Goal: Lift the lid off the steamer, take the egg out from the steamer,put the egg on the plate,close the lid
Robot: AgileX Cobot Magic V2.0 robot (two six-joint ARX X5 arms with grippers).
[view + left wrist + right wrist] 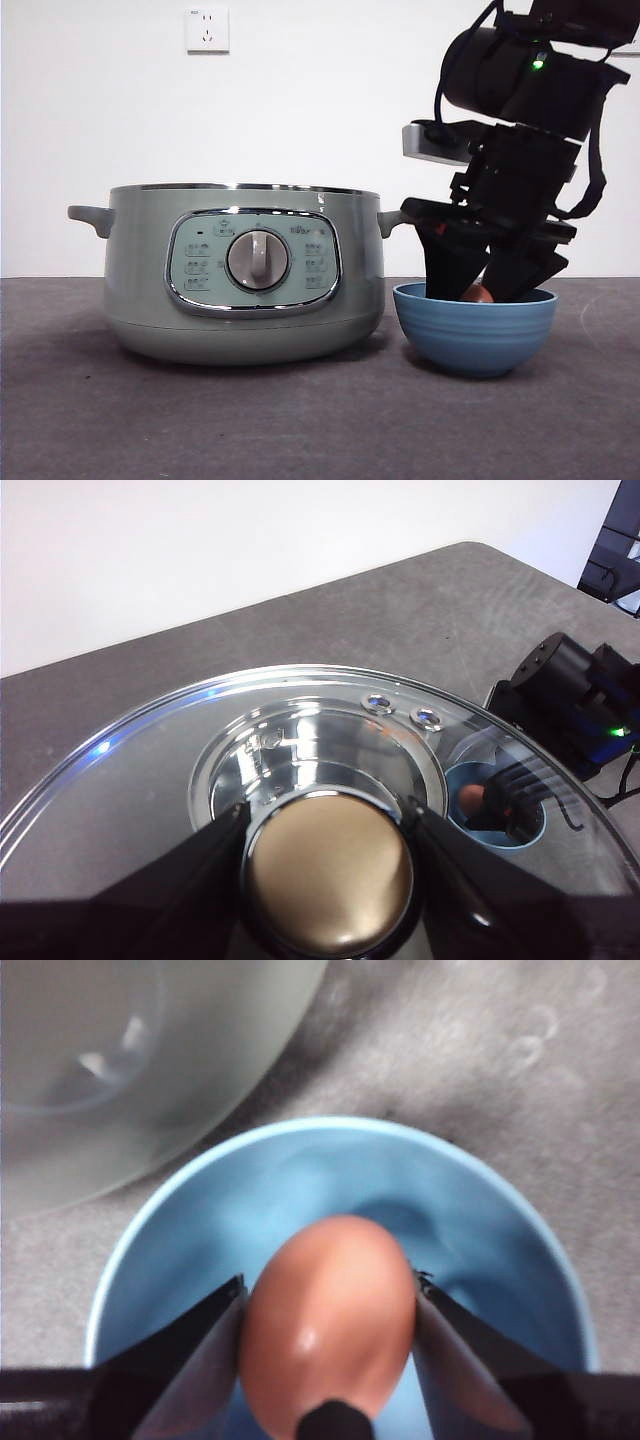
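My right pincer [487,285] grips the brown egg [328,1320] down inside the small blue ridged bowl [475,335]; I would lower until it rests, then release gently. My left pincer [325,832] clamps the glass lid's knob [328,875], held aloft.

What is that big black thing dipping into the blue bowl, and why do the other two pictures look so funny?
It is a robot arm with a claw. One picture looks across the table at the green steamer and the blue plate, which is really a little bowl. The other two come from cameras on the robot's wrists. The right claw holds a brown egg inside the plate. The left claw holds the glass lid by its knob, up above the steamer.
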